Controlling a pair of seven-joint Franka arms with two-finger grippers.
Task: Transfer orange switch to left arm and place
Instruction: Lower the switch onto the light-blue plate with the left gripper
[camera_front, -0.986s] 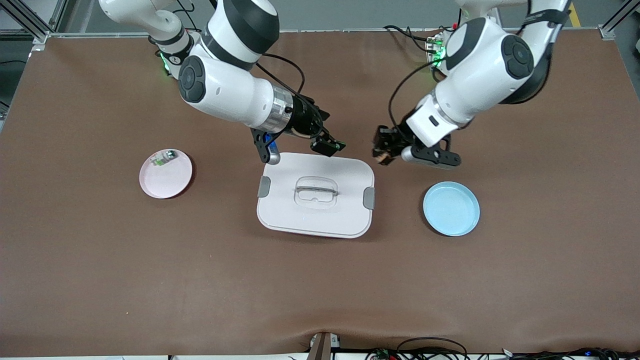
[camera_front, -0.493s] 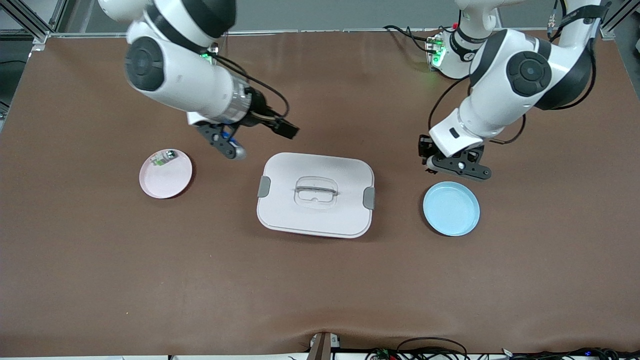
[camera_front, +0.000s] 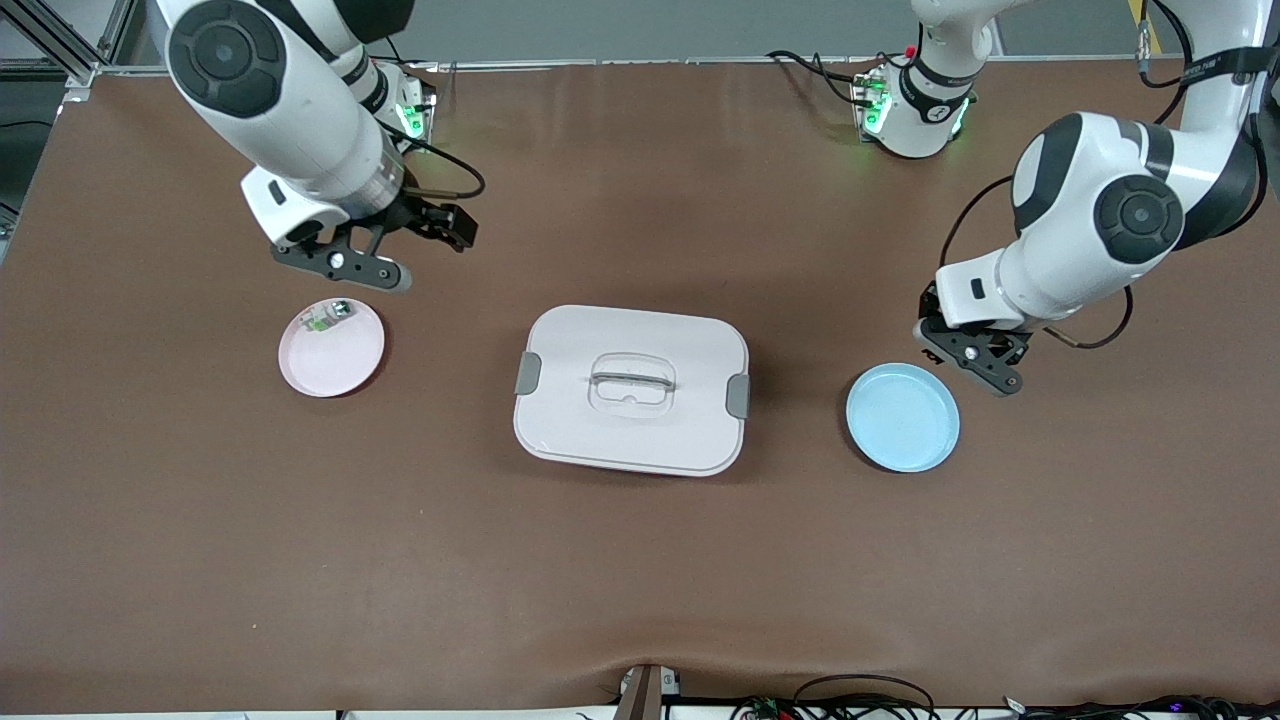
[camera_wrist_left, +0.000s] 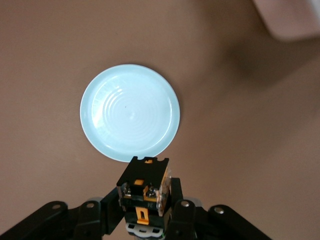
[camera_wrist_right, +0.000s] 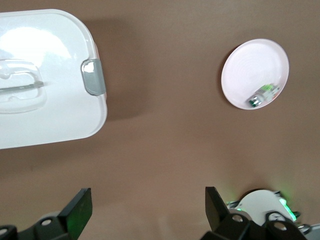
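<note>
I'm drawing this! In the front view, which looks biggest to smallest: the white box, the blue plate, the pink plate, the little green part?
1. White box, clearly biggest.
2. Blue plate and pink plate: they look about alike, so I won't rank them.
3. Little green part on the pink plate, smallest.

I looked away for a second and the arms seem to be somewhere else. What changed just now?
Both arms drew apart from above the white box. The left gripper, shut on the orange switch, swung toward the blue plate and now hangs by its rim. The right gripper, open and empty, pulled back toward the pink plate. The box, both plates and the small green part on the pink plate stayed put.
</note>
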